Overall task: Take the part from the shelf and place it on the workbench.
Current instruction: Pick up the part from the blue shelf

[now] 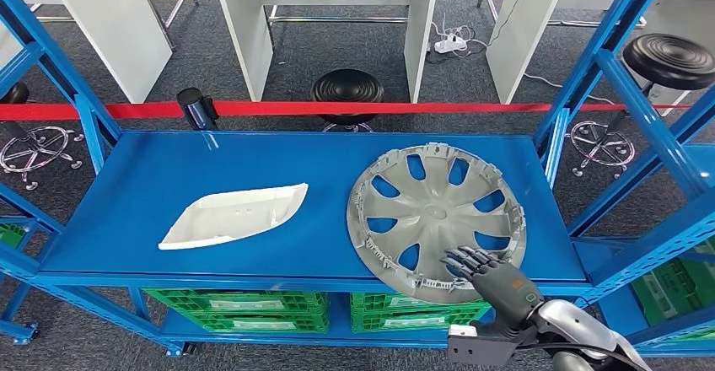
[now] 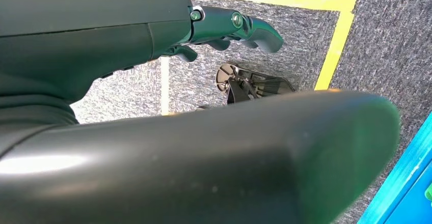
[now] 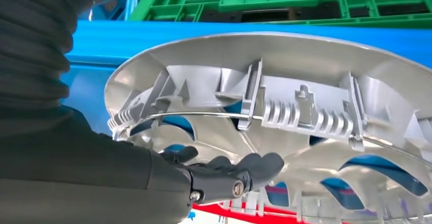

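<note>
Hubcap [image 1: 435, 217], grey and many-spoked, lies inner side up at the right end of the blue shelf [image 1: 253, 156], its near rim jutting just past the shelf's front edge. That overhang is, I judge, why I come at it from below and in front: the rim is the one part I can get my fingers [image 1: 469, 260] around without sliding the whole disc.

My right hand [image 1: 493, 280] reaches over that near rim, dark fingers spread and held above the spokes inside. In my right wrist view the fingertips [image 3: 254, 165] hover over the inner face, near the moulded clips and the wire ring, but nothing is pinched yet; I would call the fingers released, neither touching nor grasping. The disc sits flat, so it has not been lifted.

My left hand [image 2: 229, 28] hangs at my side over grey carpet with yellow tape lines [image 2: 333, 51], fingers loosely extended and holding nothing.

Farther out, a white plastic shell [image 1: 232, 216] lies on the left half of the same shelf, well apart from the hubcap. Green crates [image 1: 253, 308] sit on the tier below. Beyond the shelf runs a red barrier tape [image 1: 337, 108], with black stools and white tables behind it. A hold on the rim seems the next need.
</note>
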